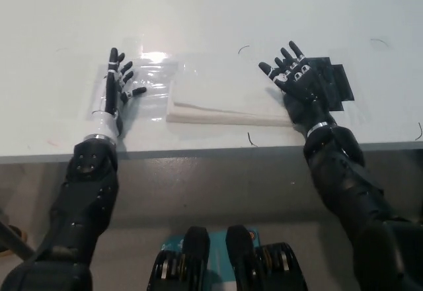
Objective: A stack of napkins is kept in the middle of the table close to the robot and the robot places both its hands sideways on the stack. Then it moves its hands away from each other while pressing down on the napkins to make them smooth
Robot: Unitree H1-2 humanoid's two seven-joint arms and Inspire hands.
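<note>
Both hands just above bench (59,20), fingers spread, holding nothing. Napkin stack (228,102) at frame centre, between left hand (115,89) at left and right hand (301,86) just right.

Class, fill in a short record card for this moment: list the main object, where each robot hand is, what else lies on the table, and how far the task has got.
Main object: stack of napkins, white, near the table's front edge.
Left robot hand: open, fingers spread, above the clear plastic sheet left of the stack.
Right robot hand: open, fingers spread, at the stack's right end, partly over the black patch.
Task stage: hands lie wide apart at opposite sides of the stack.
</note>
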